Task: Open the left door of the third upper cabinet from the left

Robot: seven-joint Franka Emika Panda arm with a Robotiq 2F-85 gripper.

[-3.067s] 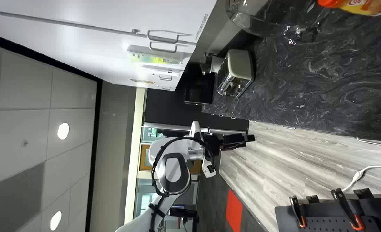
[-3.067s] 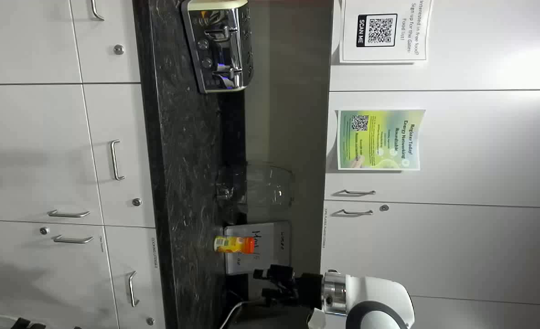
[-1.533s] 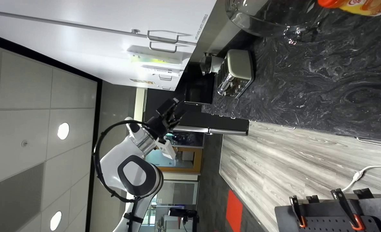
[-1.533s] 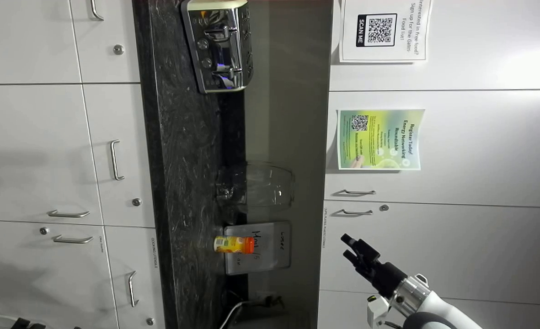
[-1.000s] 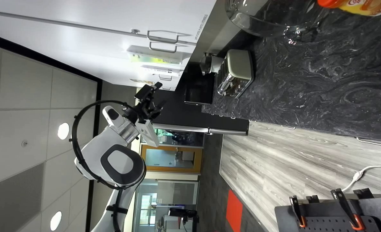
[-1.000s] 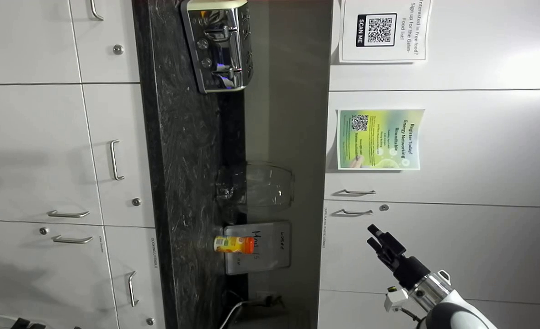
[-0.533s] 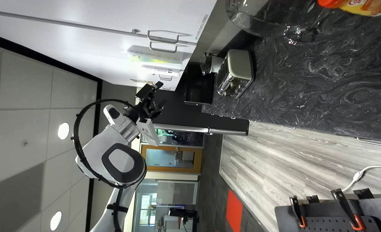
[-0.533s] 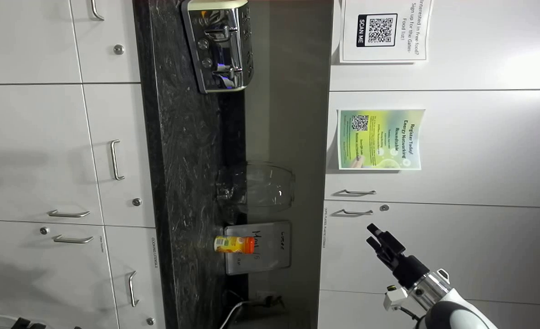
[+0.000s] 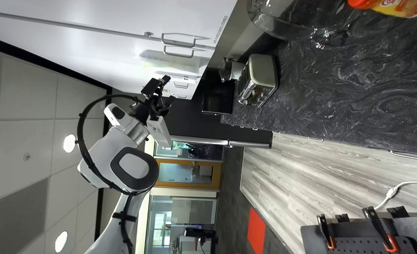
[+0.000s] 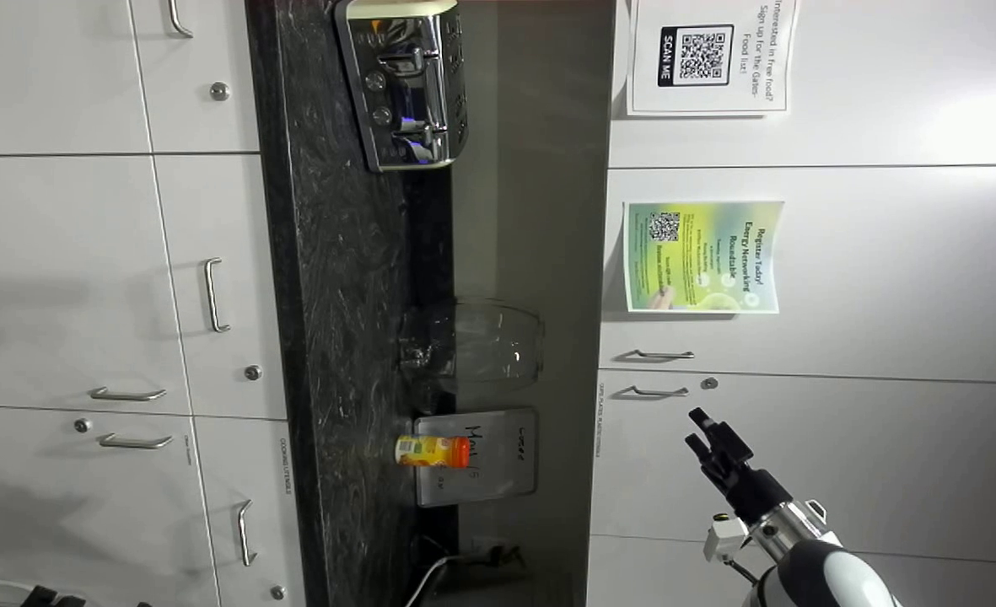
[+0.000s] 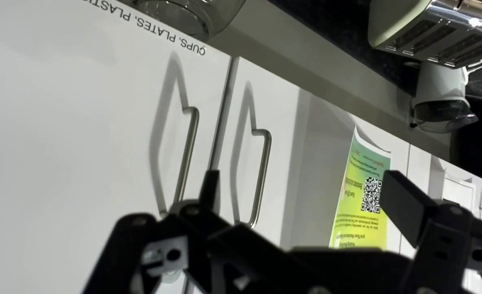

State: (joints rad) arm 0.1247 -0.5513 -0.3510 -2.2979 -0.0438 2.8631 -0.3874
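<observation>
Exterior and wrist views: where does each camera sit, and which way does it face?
In an exterior view, image sideways: higher than the counter, looking along it; arm and gripper show.
In an exterior view, also sideways: across from the left door, facing it roughly head-on; gripper and arm end show.
Wrist view: wrist-mounted, looking past spread fingers at the left door's handle.
Both exterior views share the toaster.

toaster (image 10: 409, 93) on dark counter (image 10: 346, 253); orange-lidded container (image 10: 432, 451) upright; red floor patch (image 9: 256, 231)
</observation>
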